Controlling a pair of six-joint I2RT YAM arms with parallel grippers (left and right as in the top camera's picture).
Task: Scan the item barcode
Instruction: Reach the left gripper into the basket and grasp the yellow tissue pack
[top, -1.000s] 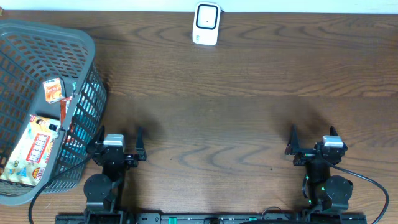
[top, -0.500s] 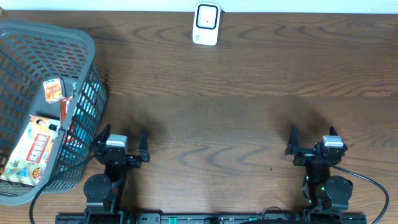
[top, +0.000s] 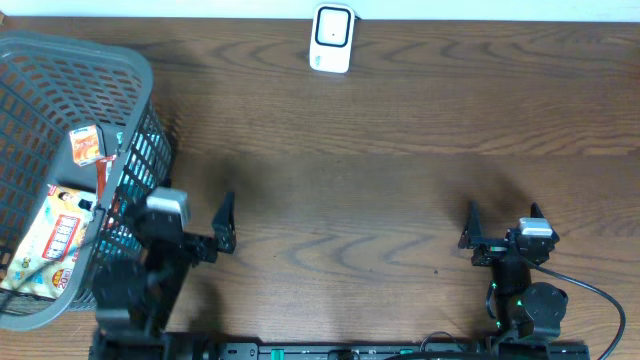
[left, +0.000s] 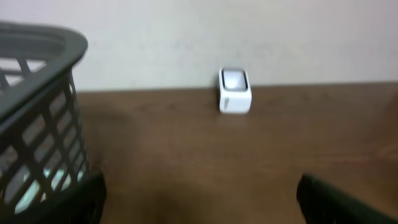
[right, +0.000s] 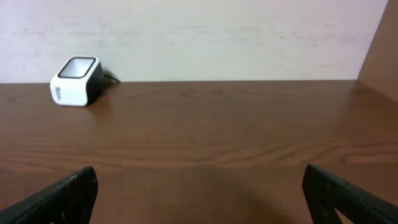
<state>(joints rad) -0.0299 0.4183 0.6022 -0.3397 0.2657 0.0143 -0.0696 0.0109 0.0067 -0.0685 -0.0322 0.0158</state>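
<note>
Left tool (top: 175, 225) has shifted toward the basket (top: 80, 45) with its yellow packet (top: 55, 240).

Dark wood-grain table (top: 380, 150), grey plastic mesh basket (top: 40, 110) standing at its left end, pale wall (right: 217, 37) behind.
</note>
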